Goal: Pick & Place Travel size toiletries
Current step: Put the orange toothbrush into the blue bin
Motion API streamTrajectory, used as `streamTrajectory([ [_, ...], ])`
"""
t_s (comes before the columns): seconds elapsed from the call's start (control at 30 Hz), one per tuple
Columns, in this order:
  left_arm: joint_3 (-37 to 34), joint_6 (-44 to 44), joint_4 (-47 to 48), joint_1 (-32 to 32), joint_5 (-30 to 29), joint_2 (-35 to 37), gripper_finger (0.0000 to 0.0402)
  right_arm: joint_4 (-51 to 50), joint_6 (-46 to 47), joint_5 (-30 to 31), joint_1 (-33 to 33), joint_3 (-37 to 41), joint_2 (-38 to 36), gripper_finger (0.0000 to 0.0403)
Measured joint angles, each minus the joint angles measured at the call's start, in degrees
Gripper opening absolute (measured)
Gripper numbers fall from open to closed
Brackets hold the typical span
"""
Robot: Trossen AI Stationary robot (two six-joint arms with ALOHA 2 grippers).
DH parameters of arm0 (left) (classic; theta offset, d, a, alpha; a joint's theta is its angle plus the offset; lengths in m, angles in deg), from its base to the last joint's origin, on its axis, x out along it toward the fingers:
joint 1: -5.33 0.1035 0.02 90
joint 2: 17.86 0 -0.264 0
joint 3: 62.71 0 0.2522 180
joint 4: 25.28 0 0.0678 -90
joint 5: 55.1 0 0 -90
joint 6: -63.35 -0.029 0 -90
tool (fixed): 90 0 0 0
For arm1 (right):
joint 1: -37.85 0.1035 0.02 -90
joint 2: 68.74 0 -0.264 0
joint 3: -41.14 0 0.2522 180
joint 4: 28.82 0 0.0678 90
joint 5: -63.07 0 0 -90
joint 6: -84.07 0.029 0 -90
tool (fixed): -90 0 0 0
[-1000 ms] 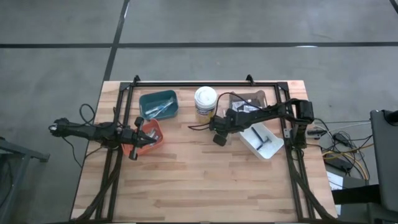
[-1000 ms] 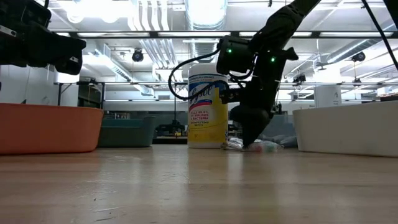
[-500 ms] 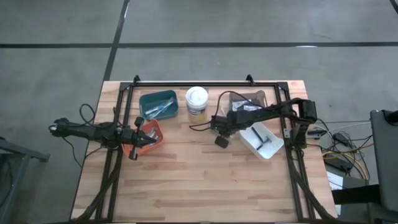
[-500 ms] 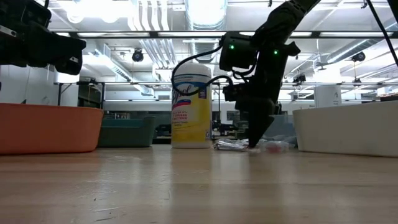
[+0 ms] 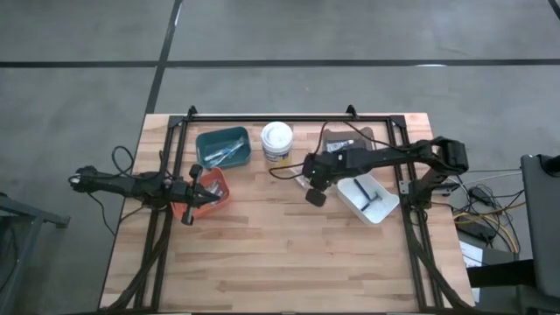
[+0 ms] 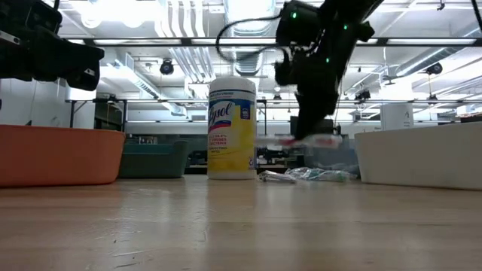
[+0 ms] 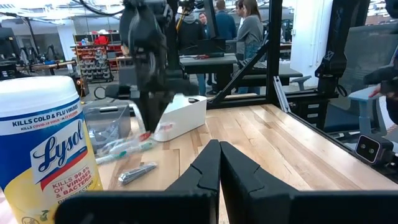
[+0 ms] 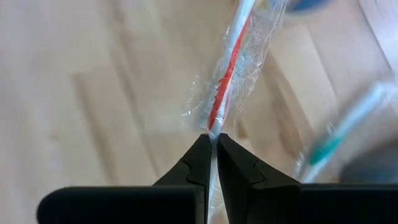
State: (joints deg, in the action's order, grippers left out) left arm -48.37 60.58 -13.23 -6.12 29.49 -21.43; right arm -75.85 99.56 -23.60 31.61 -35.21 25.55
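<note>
Low view: right gripper (image 6: 307,140) lifted clear above table (image 6: 241,226), pointing down, fingers pinching wrapped red toothbrush (image 6: 312,141). Left gripper (image 5: 194,198) pressed together, level, over orange bin (image 5: 220,201).

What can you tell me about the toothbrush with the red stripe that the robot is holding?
The toothbrush is thin and white with a red stripe down its handle, sealed in a crinkly clear plastic wrapper. The right gripper has its fingers shut around the middle of it. In the low view it hangs roughly level in the air, lifted off the wooden table, above other wrapped items lying there.
</note>
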Motion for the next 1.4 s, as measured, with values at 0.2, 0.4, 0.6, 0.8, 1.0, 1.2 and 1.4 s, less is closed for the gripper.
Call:
streamTrajectory([
  [0.2, -0.01, -0.01, 0.00, 0.00, 0.01, -0.02, 0.0007, 3.61, -6.80, -9.45, 0.00, 0.00, -3.39, 0.0018],
  [0.4, -0.02, -0.01, 0.00, -0.01, 0.00, 0.00, 0.0007, 8.54, -12.18, -11.17, -0.02, 0.00, -3.73, 0.0018],
  [0.6, 0.00, -0.01, 0.00, 0.00, 0.02, -0.02, 0.0007, 13.79, -16.29, -11.35, 0.00, 0.02, -3.38, 0.0018],
  [0.8, -0.02, 1.90, 0.00, -0.02, 0.02, -0.02, 0.0007, 16.69, -16.60, -11.34, 0.00, 0.02, -3.17, 0.0018],
  [1.0, 0.00, 1.81, -0.04, -0.02, 0.02, 0.00, 0.0007, 18.38, -15.80, -11.35, 0.00, 0.02, -2.94, 0.0018],
  [1.2, -0.02, 1.52, -2.04, -0.01, -0.09, -0.01, 0.0007, 22.75, -15.96, -12.77, 0.19, 0.12, -2.94, 0.0018],
  [1.4, -0.02, 1.51, -4.56, 0.00, -0.09, -0.02, 0.0007, 23.47, -16.15, -12.81, 0.35, 0.37, -2.94, 0.0018],
])
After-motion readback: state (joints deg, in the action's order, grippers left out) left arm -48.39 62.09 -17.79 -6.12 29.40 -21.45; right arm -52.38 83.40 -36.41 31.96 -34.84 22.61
